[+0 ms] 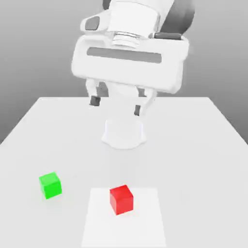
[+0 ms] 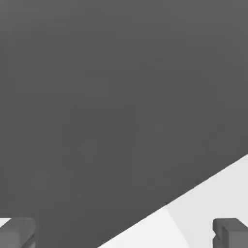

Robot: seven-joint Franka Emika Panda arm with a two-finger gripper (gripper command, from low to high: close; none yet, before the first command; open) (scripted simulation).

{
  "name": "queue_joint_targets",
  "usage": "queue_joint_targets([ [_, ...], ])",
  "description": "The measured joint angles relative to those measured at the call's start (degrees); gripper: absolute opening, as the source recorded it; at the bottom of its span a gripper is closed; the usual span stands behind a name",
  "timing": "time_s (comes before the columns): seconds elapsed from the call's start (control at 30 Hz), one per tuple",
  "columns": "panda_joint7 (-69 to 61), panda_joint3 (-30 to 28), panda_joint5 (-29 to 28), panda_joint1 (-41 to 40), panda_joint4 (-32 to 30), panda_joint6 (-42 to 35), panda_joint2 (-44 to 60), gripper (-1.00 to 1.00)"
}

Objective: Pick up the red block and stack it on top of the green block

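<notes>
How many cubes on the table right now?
2. The red block sits on the white square; the green block is on the bare table, toward the exterior view's left.

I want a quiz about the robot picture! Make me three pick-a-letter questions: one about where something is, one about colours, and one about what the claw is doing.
1. Where is the red block?
A) On top of the green block
B) On the white square
C) Between the claw's fingers

2. What colour is the block nearest the exterior view's left edge?
A) Green
B) Blue
C) Yellow

3. How is the claw right now?
A) Shut tight on nothing
B) Squeezing a block
C) Open and empty

Right letters:
1: B, because the red block sits on the bright white square on the table.
2: A, because the green block is over on that side.
3: C, because its two fingers stand wide apart with nothing between them.
</notes>
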Motion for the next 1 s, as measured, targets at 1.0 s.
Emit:
queue_joint_targets([
  [1.0, 29.2, -3.0, 1.3, 0.3, -11.0, 21.4, 27.7, 0.0],
])
